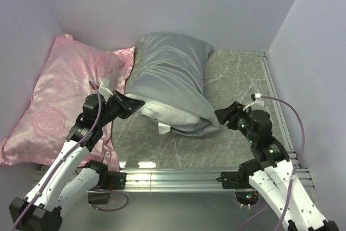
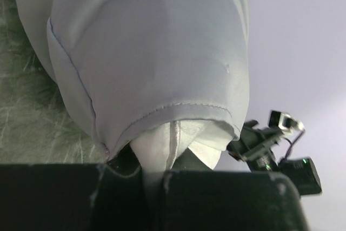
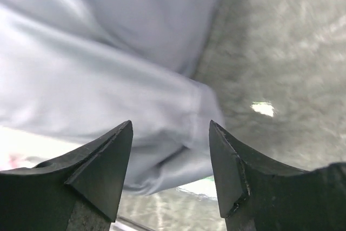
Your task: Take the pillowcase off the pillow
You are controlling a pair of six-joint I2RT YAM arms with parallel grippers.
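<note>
The shiny grey-blue pillowcase [image 1: 167, 74] lies across the middle of the table with the pillow inside it. The white pillow [image 1: 170, 116] pokes out of its near open end. My left gripper [image 1: 138, 103] is at that end's left corner. In the left wrist view it [image 2: 154, 174] is shut on a pinched corner of the white pillow [image 2: 162, 144], just below the pillowcase's hem [image 2: 178, 109]. My right gripper [image 1: 219, 116] stands open at the near right corner. In the right wrist view the pillowcase's corner [image 3: 178, 133] lies beyond the gap of the right gripper [image 3: 170, 128], untouched.
A pink rose-patterned satin pillow [image 1: 65, 96] lies along the left wall, beside my left arm. The marbled tabletop [image 1: 238, 79] is bare to the right of the pillowcase. Walls close in three sides. An aluminium rail [image 1: 178, 177] runs along the near edge.
</note>
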